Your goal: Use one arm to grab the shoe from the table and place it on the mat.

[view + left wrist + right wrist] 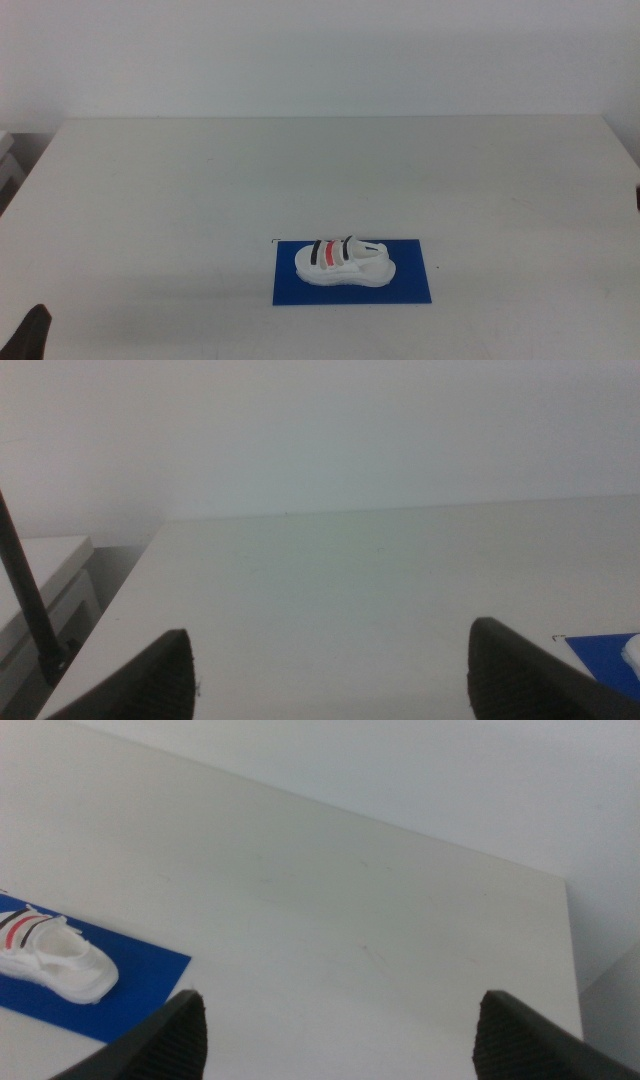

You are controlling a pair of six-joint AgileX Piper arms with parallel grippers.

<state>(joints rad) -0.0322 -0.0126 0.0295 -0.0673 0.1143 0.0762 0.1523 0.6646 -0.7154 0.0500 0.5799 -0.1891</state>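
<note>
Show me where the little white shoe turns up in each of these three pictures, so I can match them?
Middle view: the shoe lies on the blue mat, low in the picture, near the centre.
Left wrist view: only a white sliver at the right edge, probably the shoe, beside a corner of the mat.
Right wrist view: the shoe lies at the left edge, on the mat.
Shared landmark: the blue mat on the white table.

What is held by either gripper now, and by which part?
Nothing is held. Left gripper and right gripper are open; the shoe lies on the mat.
</note>
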